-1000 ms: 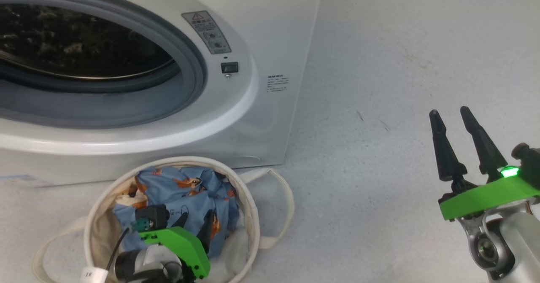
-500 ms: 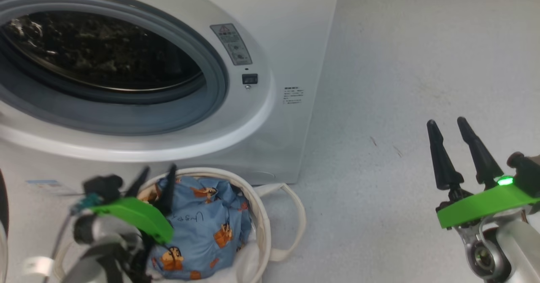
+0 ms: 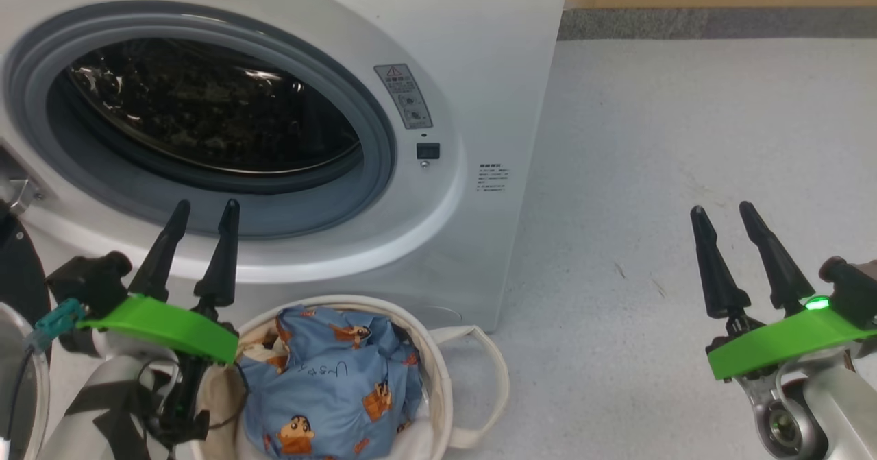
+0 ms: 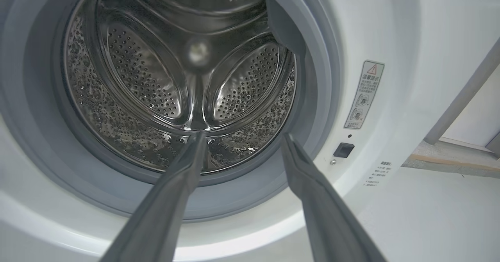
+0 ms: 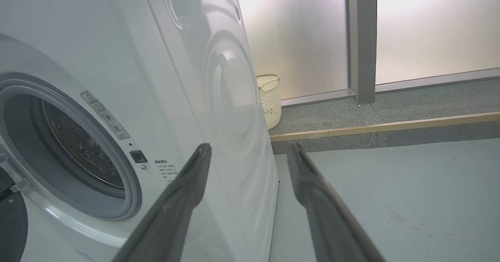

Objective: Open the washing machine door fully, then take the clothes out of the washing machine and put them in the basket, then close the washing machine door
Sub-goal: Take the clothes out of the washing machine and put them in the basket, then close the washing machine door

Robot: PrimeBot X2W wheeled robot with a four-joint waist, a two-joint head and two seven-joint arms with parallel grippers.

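Jaws on both arms spread, empty. Clothes (image 3: 329, 384) lie in basket (image 3: 438, 350) on floor, just beside washer (image 3: 479, 69) front; drum (image 4: 129, 78) looks empty. Door (image 3: 17, 268) hangs open at washer's left: rigid, glossy, probably slippery. Push its black rim, not glass.

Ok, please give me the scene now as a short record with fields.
washing machine: white front-loader, mouth uncovered
drum: steel, no clothes seen inside
washing machine door: swung open, at head view's left edge
clothes: blue printed garment, bunched in the basket
basket: cream canvas tub on the floor before the machine
left hand: open, empty, above the basket's left rim, pointing at the drum
right hand: open, empty, over floor right of the machine
left to do: close the door
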